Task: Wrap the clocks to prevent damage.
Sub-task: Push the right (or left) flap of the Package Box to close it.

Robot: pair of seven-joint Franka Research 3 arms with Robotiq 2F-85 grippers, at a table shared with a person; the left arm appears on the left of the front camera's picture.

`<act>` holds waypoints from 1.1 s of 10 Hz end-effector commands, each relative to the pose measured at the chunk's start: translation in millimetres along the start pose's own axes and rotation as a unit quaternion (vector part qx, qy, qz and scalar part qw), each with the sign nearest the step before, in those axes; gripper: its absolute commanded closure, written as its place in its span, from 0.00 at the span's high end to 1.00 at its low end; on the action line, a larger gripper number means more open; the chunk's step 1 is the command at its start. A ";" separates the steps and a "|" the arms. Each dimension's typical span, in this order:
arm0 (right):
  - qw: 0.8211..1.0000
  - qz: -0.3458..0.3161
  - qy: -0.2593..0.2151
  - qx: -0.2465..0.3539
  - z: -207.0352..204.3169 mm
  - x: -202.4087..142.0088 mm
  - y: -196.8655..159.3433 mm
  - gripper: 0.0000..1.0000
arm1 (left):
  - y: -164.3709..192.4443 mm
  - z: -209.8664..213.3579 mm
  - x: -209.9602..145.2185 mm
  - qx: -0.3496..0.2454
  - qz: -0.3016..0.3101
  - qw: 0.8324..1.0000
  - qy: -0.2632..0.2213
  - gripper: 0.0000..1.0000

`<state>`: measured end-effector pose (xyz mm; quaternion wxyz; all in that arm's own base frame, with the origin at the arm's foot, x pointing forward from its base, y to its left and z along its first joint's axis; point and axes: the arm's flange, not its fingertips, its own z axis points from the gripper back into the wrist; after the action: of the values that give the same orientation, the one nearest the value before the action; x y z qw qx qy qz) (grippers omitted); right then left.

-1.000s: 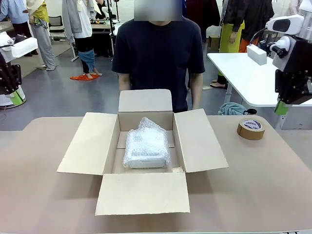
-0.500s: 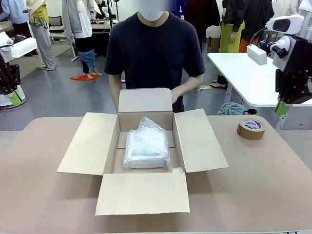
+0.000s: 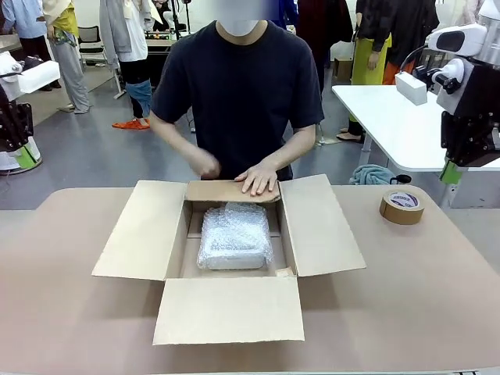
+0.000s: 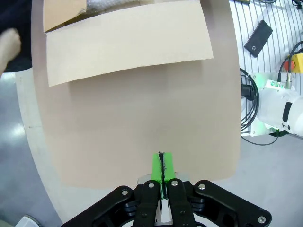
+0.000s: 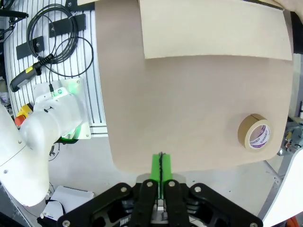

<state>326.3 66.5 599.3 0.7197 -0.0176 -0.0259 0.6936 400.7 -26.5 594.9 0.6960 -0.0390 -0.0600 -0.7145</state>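
Note:
A bubble-wrapped bundle (image 3: 234, 237) lies inside the open cardboard box (image 3: 148, 230) in the middle of the table; whatever is inside the wrap is hidden. The person's hand (image 3: 258, 181) presses the far flap (image 3: 226, 191) down flat over the box's back edge, and the other hand is blurred beside it. My left gripper (image 4: 162, 165) is shut and holds nothing, hovering off the table's edge, well short of the box's side flap (image 4: 128, 40). My right gripper (image 5: 161, 165) is also shut with nothing in it, raised beyond the table's right end (image 3: 447, 173).
A roll of brown tape (image 3: 402, 206) lies on the table right of the box, also in the right wrist view (image 5: 255, 131). The three other box flaps lie spread outwards. A white table (image 3: 391, 117) stands behind on the right.
The person has leaned in and pushed the upright far flap down over the box with one hand. Neither arm has moved.

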 end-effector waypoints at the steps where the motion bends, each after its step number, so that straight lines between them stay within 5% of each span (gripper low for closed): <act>1: 1.000 -0.006 -0.009 0.000 -0.4 2.7 -1.2 0.01 | -0.1 1.3 -1.2 -0.003 -0.003 1.000 -0.002 0.00; 11: 1.000 -0.006 -0.009 0.000 -0.4 2.7 -1.2 0.01 | -0.1 1.3 -1.2 -0.003 -0.003 1.000 -0.002 0.00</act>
<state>326.3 66.5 599.3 0.7197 -0.0177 -0.0258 0.6936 400.6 -26.3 595.1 0.6966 -0.0381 -0.0595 -0.7140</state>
